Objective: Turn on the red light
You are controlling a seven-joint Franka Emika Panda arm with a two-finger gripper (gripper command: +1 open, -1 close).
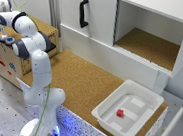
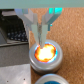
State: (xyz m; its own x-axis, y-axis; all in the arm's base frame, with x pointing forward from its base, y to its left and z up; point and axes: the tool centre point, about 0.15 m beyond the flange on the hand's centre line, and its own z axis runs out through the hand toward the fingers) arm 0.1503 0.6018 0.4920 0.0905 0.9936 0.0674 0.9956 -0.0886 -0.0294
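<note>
From the exterior view, a white tray (image 1: 110, 118) sits at the cork-topped bench's (image 1: 84, 78) near corner with a small red cube (image 1: 120, 112) inside. Behind stands a white cabinet (image 1: 103, 22) with a black handle (image 1: 83, 12); its open compartment looks bare. The arm reaches over a wooden box (image 1: 8, 60) on the exterior view's left.

In the wrist view, the gripper (image 2: 42, 36), jaws together, presses on the glowing red light (image 2: 45, 52); a blue cap (image 2: 49, 79) sits just beside it.

Exterior high, far; wrist close, seemingly straight down.
</note>
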